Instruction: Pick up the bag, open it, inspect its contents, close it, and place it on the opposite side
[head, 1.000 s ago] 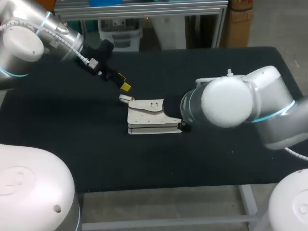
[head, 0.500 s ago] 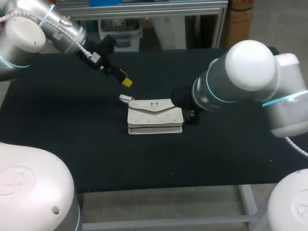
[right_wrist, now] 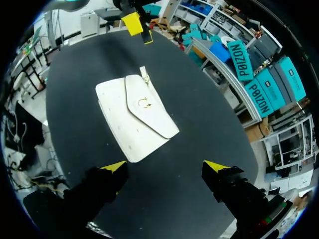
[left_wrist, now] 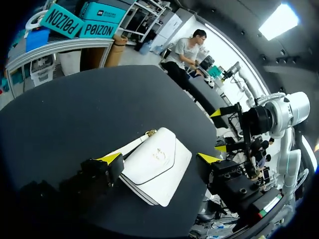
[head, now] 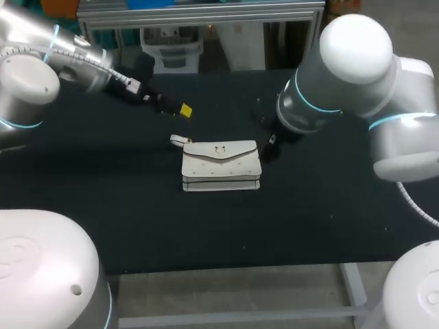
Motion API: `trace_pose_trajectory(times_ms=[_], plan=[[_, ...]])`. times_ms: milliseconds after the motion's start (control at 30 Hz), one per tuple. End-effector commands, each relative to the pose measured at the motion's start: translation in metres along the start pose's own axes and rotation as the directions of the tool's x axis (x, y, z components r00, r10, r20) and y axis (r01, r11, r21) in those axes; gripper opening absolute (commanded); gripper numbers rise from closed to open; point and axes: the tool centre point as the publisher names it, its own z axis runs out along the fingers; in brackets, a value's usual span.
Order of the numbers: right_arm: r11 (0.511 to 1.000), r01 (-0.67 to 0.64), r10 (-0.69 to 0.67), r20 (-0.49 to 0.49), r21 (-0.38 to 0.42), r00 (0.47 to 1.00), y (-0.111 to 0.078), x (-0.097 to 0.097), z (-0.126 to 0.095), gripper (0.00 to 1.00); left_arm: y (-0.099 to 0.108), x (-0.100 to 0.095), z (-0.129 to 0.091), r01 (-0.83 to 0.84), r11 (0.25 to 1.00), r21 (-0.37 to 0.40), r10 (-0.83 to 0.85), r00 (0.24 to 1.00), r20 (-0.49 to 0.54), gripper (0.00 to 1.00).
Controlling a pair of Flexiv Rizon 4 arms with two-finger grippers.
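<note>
The white bag (head: 221, 164) lies flat near the middle of the black desk (head: 309, 219), its flap down over the front and a small metal clasp at the flap's centre. A short loop sticks out at its rear left corner. Bare desk surrounds it on every side: a broad strip runs to the front edge, and wide stretches reach to the left and right edges. The back edge lies well beyond the bag.

The left arm (head: 75, 58) comes in from the rear left corner and slopes down toward the bag. The left pincer (left_wrist: 159, 158) hangs above the desk behind and to the left of the bag, apart from it, its fingers spread wide and holding nothing. From its wrist the bag lies ahead of and below the spread tips.

The right arm (head: 343, 75) bends in from the right, its elbow high over the rear of the desk. The right pincer (right_wrist: 164, 166) sits near the bag's right rear corner, fingers also wide apart and empty. The bag lies ahead of them, ungripped.
</note>
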Motion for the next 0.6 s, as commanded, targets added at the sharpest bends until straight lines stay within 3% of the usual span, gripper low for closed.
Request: trace_pose_trajectory(times_ms=[33,333,600], plan=[[0.999,-0.016,0.016,-0.005,0.037,1.000,-0.001,-0.002,-0.006,1.00,0.004,0.003,0.004,0.159,0.987,0.009,-0.156,0.955,0.253,1.00],[0.990,-0.050,0.055,-0.031,0.132,0.998,0.002,-0.008,-0.007,1.00,0.002,-0.004,-0.001,0.291,0.954,-0.079,-0.245,0.901,0.360,1.00],[0.967,-0.144,0.171,-0.117,0.211,0.978,-0.004,-0.018,0.000,1.00,0.006,-0.015,0.002,0.369,0.915,-0.164,-0.287,0.879,0.380,1.00]])
